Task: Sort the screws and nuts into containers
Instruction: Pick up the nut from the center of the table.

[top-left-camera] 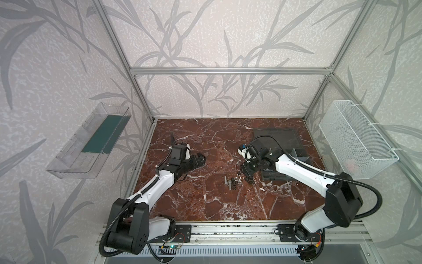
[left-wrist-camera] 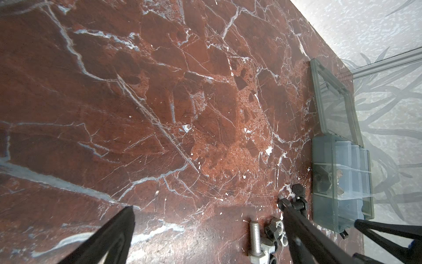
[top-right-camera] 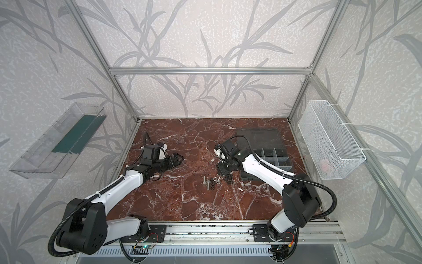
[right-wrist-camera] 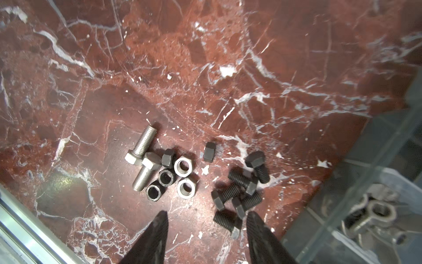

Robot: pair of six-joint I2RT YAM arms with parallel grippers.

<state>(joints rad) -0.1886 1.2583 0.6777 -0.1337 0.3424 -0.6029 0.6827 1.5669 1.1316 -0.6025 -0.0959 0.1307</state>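
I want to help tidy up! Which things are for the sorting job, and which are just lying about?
For the job: silver screws, black screws, nuts, grey organiser box.
Just lying about: white wire basket, clear tray with green strip.

On the tabletop I count two silver screws, five black screws, two silver nuts and four black nuts. I see one organiser box, and its contents are too blurred for me to count.
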